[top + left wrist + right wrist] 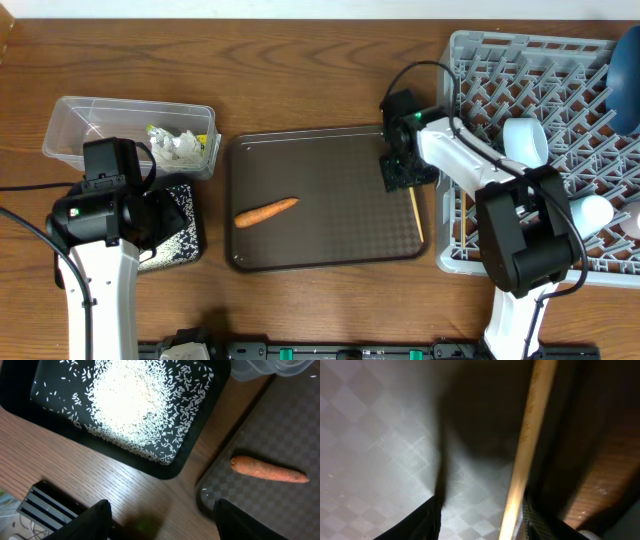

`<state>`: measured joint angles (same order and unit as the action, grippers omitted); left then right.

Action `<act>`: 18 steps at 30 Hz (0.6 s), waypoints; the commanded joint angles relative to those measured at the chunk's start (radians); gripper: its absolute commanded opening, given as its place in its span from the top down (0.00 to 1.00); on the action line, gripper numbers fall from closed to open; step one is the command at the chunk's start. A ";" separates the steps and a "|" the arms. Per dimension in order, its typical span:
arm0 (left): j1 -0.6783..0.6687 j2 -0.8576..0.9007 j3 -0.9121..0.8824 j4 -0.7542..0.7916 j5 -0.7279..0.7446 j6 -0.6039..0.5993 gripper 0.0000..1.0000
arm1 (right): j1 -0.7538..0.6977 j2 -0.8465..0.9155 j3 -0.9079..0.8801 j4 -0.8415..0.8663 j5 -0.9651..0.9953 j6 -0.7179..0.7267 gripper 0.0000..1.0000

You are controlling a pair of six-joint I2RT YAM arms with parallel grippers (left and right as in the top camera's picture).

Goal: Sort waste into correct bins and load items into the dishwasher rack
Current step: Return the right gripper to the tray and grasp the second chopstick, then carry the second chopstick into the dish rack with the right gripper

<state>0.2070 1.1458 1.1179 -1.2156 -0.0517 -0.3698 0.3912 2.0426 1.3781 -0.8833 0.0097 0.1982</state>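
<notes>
An orange carrot [266, 212] lies on the brown serving tray [320, 160]; it also shows in the left wrist view [270, 469]. The black tray [20, 395] holds loose white rice [130, 405]. The clear tub [90, 115] holds crumpled napkins and the wrapper [180, 145]. My left gripper [162, 525] is open and empty over the black tray. My right gripper [480, 522] is open, low over the serving tray's right edge, with a wooden chopstick [527, 445] between its fingers, close to the right finger. The chopstick [416, 215] lies on the tray.
The grey dishwasher rack [480, 240] stands at the right, holding a white cup [527, 140], a dark-blue plate [625, 80] and a pale bowl [592, 212]. My right arm reaches across the rack's left side. The clear tub's corner [265, 370] shows above the serving tray.
</notes>
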 commanded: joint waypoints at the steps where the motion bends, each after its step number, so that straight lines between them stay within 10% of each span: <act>1: 0.004 0.004 0.003 -0.004 -0.001 -0.006 0.32 | 0.006 0.011 -0.038 0.008 0.012 0.019 0.48; 10: 0.004 0.004 0.003 -0.010 -0.001 -0.006 0.32 | 0.010 0.011 -0.045 0.008 -0.044 0.040 0.96; 18: 0.004 0.004 0.003 -0.015 -0.001 -0.006 0.32 | 0.006 0.005 0.089 -0.105 -0.044 0.055 0.99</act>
<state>0.2070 1.1454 1.1179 -1.2263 -0.0517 -0.3698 0.3912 2.0403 1.3983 -0.9680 -0.0158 0.2348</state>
